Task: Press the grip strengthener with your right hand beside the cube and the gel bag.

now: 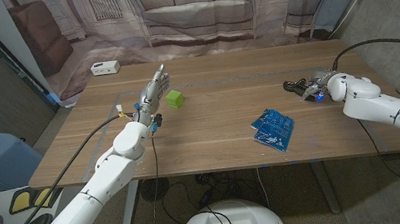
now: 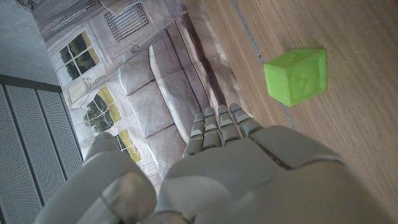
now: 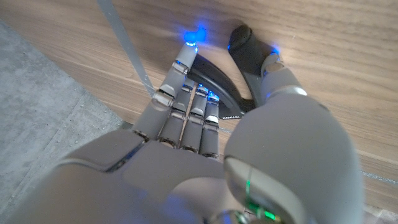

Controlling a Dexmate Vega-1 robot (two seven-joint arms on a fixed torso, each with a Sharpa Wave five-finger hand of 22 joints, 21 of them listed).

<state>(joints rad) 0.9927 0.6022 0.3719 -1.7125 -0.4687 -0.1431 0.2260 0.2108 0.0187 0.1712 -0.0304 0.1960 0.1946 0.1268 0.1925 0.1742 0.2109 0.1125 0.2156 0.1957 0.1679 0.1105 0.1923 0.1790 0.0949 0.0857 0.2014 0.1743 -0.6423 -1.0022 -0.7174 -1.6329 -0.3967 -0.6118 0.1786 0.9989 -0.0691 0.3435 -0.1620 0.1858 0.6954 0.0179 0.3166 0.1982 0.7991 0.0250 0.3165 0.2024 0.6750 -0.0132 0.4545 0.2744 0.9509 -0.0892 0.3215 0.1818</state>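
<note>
The right hand (image 1: 319, 88) is gripping the black grip strengthener (image 1: 295, 85) at the far right of the desk (image 1: 217, 125); in the right wrist view its fingers (image 3: 186, 106) are wrapping over one handle while the thumb is lying against the other. The blue gel bag (image 1: 273, 129) is lying nearer, left of that hand and well apart from it. The green cube (image 1: 174, 98) is sitting left of the middle, just beside the left hand (image 1: 152, 91), which is holding nothing, fingers stretched out together.
</note>
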